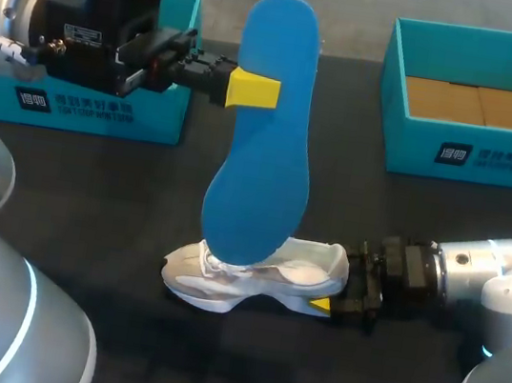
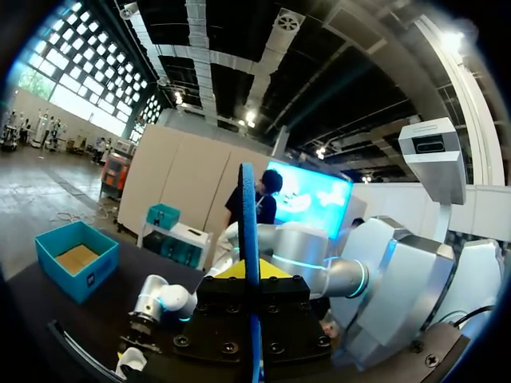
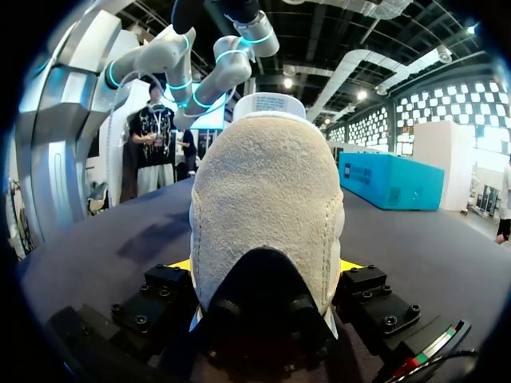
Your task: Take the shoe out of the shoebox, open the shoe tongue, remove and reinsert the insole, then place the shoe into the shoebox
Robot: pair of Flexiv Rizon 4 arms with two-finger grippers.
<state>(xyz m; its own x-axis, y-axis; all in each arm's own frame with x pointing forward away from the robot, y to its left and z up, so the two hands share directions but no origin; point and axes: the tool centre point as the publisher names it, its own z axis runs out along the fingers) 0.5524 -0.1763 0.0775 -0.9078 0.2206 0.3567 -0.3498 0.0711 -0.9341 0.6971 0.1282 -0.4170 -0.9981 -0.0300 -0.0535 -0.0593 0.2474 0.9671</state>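
A blue insole point(image 1: 259, 182) stands upright over the table, with my left gripper point(image 1: 252, 90) shut on its upper part. In the left wrist view the insole point(image 2: 248, 207) shows edge-on between the yellow tips. Its lower end hangs well above the white shoe point(image 1: 268, 272). The shoe lies on the dark table. My right gripper point(image 1: 335, 295) is shut on its heel, which fills the right wrist view point(image 3: 267, 199) between the fingers point(image 3: 351, 266). The teal shoebox point(image 1: 400, 97) stands at the back right with a brown bottom.
A second teal box point(image 1: 104, 111) stands at the back left, partly behind my left arm, and shows ahead of the shoe in the right wrist view point(image 3: 391, 182). Bare dark tabletop point(image 1: 212, 358) runs along the front.
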